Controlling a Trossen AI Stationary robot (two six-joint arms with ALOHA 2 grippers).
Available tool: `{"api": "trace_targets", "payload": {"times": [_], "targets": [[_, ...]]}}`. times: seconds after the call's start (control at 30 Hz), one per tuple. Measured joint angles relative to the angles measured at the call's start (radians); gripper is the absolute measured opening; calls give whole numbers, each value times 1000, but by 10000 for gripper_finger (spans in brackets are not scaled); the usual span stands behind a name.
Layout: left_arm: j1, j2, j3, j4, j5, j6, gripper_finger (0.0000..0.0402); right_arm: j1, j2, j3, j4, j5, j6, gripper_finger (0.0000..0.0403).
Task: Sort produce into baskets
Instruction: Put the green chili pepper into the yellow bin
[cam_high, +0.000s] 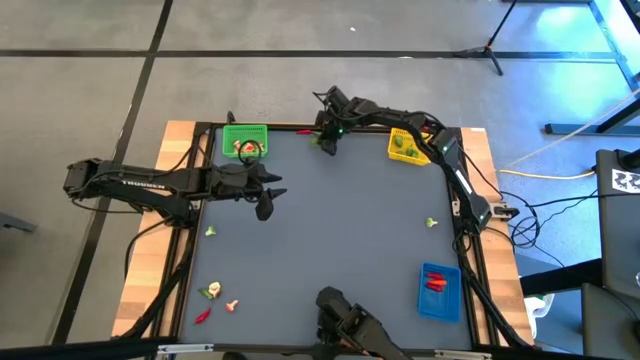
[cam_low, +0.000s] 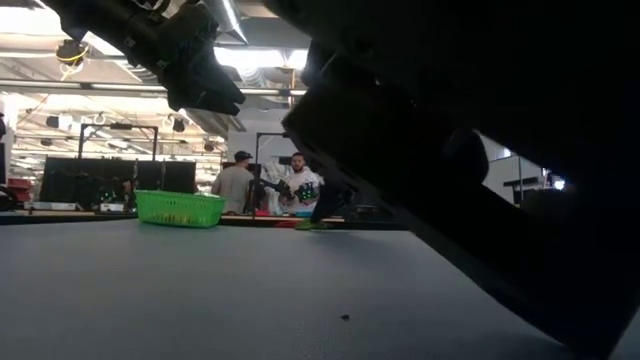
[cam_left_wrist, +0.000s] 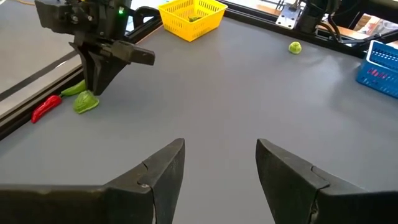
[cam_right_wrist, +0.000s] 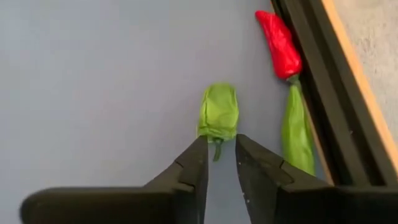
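Two jaws of the right gripper (cam_right_wrist: 217, 163), slightly parted, hover at a green pepper's (cam_right_wrist: 218, 112) stem by the worktop's far edge; left gripper's (cam_left_wrist: 221, 165) half open.

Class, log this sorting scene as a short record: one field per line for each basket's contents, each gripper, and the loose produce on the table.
green basket: pale and red pieces inside
yellow basket: green pieces
blue basket: red pieces
right gripper: at the far table edge, fingers slightly apart, tips at the stem of a green pepper
beside it: red chili, long green piece
left gripper: open, empty, above the table
loose near front-left corner: red chili, two pale pieces
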Motion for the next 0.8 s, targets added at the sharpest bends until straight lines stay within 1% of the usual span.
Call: {"api": "trace_targets", "payload": {"times": [0.13,0.33,0.4,0.5,0.8], "targets": [[0,0,0,0,-7,-1,194,0,4,0,11,-17,-17,58],[0,0,0,0,-11,-1,194,-1,7,0,7,-21,-13,11],[0,0,0,0,-11,-1,194,-1,7,0,5,-21,-12,4],[0,0,0,0,-11,-2,194,-1,7,0,6,-18,3,12],[0,0,0,0,-11,-1,194,12,7,0,-4,-10,-31,77]]}}
